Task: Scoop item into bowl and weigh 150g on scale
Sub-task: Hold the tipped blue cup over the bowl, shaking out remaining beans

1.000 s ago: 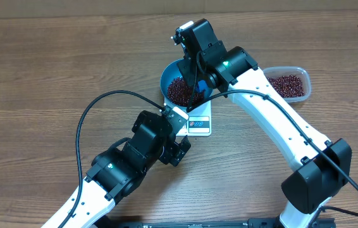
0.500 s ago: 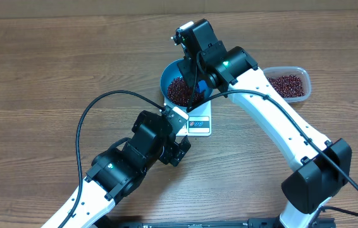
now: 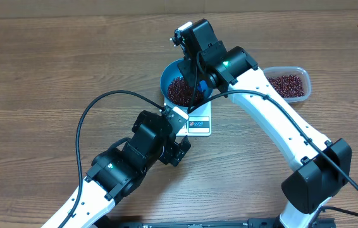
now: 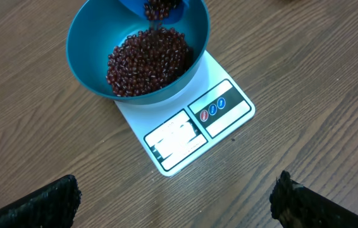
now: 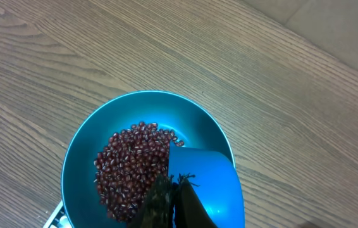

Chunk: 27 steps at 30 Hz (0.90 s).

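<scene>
Your right gripper is clamped on the blue scoop, holding it tilted over the far side of the bowl. In the left wrist view, beans sit at the scoop's lip and a few hang just below it, above the heap in the bowl. The heap covers the bowl's bottom and climbs one side, leaving the smooth blue wall bare above it.

The bowl stands on the scale, covering its rear part. The display and label strip show in front, but you cannot read them.

Your left gripper is spread wide with nothing in it, above the table near the scale's front edge. To the right, well apart, the clear tub holds more beans.
</scene>
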### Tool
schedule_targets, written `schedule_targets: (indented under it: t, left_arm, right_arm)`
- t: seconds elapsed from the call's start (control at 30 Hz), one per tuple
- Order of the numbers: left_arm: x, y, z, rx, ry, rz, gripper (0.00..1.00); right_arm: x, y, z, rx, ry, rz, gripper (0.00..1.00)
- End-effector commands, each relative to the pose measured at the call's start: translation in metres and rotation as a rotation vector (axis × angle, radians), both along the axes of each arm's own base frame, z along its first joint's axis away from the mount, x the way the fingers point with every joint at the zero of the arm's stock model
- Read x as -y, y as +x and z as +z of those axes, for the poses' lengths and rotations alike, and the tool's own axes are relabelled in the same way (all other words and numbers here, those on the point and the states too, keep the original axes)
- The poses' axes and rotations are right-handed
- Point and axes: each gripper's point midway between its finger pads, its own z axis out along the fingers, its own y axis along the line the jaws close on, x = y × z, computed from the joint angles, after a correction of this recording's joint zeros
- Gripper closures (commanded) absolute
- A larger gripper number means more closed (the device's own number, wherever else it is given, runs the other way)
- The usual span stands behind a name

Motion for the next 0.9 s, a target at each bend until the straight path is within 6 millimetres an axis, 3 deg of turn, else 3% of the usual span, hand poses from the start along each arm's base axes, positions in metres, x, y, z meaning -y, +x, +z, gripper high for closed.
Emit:
schedule_targets:
  t: [0.0, 0.87]
  left_arm:
    - [-0.0022, 0.0014, -0.0029, -0.004, 0.003, 0.019, 0.00]
    - [-0.0022, 0.0014, -0.0029, -0.004, 0.003, 0.019, 0.00]
  right_arm:
    - [-0.0006, 0.0009, 0.0408, 0.092, 0.030, 0.011, 0.96]
    - [-0.0007, 0.0007, 0.0407, 0.088, 0.037, 0.003, 0.96]
